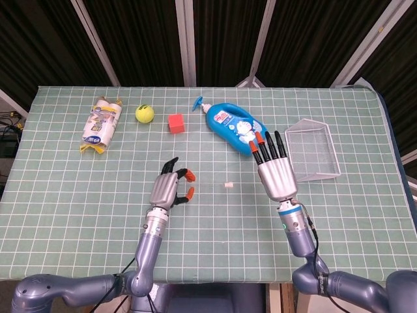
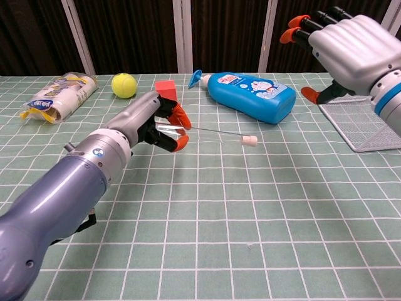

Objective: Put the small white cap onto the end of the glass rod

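My left hand (image 1: 171,189) (image 2: 156,122) pinches one end of the thin glass rod (image 2: 210,132), which points out to the right, roughly level above the table. The small white cap (image 1: 228,186) (image 2: 249,140) sits on the rod's far tip. In the head view the rod itself is nearly invisible. My right hand (image 1: 277,171) (image 2: 351,47) is raised to the right of the cap with its fingers spread and nothing in it, clear of both rod and cap.
A blue bottle (image 1: 232,123) lies at the back centre, with a red cube (image 1: 175,122) and a yellow ball (image 1: 144,114) to its left. A wrapped packet (image 1: 101,124) lies far left. A wire tray (image 1: 313,149) sits beside my right hand.
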`<action>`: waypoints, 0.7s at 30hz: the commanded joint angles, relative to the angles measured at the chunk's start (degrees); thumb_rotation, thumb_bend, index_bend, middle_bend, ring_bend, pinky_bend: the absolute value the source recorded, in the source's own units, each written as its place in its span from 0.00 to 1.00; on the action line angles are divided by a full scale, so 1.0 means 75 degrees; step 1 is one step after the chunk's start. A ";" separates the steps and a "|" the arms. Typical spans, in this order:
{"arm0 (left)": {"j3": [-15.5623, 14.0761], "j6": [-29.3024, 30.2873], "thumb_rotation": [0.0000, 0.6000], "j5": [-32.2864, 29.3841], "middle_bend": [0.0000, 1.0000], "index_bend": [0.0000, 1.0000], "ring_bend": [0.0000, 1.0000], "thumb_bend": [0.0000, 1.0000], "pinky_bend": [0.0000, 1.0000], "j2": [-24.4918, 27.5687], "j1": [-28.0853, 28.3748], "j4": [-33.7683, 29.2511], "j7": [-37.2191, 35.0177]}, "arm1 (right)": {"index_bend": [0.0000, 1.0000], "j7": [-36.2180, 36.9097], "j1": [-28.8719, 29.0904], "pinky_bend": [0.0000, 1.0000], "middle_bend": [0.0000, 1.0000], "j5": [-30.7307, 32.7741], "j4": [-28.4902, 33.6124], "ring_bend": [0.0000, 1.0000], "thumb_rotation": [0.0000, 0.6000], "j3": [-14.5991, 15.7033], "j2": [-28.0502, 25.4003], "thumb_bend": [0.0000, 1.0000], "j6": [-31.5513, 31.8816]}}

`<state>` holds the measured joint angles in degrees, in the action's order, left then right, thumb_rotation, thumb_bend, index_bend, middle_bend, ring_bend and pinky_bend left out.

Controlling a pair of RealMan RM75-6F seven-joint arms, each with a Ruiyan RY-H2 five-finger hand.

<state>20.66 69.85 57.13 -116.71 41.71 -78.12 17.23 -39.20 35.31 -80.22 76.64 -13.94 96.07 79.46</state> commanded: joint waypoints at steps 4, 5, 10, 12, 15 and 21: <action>-0.0225 -0.0137 1.00 0.0264 0.44 0.51 0.05 0.63 0.00 0.0068 -0.0037 0.0083 -0.0098 | 0.17 0.0016 -0.0069 0.04 0.08 0.0052 0.0106 0.03 1.00 -0.0031 -0.0128 0.39 0.0027; -0.0263 -0.0172 1.00 0.0293 0.44 0.51 0.05 0.63 0.00 0.0083 -0.0041 0.0113 -0.0094 | 0.17 0.0020 -0.0083 0.04 0.08 0.0059 0.0126 0.03 1.00 -0.0034 -0.0154 0.39 0.0033; -0.0377 -0.0354 1.00 0.0267 0.44 0.50 0.05 0.63 0.00 0.0204 -0.0079 0.0162 0.0016 | 0.17 0.0064 -0.0148 0.04 0.08 0.0101 0.0239 0.03 1.00 -0.0057 -0.0266 0.39 0.0064; -0.0418 -0.0382 1.00 0.0271 0.43 0.50 0.05 0.63 0.00 0.0267 -0.0097 0.0167 0.0092 | 0.17 0.0077 -0.0176 0.04 0.08 0.0122 0.0291 0.03 1.00 -0.0062 -0.0312 0.39 0.0071; -0.0464 -0.0384 1.00 0.0267 0.41 0.48 0.05 0.62 0.00 0.0365 -0.0140 0.0190 0.0212 | 0.17 0.0092 -0.0219 0.04 0.08 0.0175 0.0349 0.03 1.00 -0.0071 -0.0363 0.39 0.0075; -0.0520 -0.0451 1.00 0.0095 0.35 0.45 0.04 0.50 0.00 0.0634 -0.0237 0.0088 0.0540 | 0.17 0.0084 -0.0289 0.04 0.08 0.0203 0.0491 0.03 1.00 -0.0046 -0.0441 0.39 0.0100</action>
<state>16.90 66.64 58.21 -112.41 40.15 -77.13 20.82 -38.55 33.20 -78.72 80.26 -14.31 92.82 80.18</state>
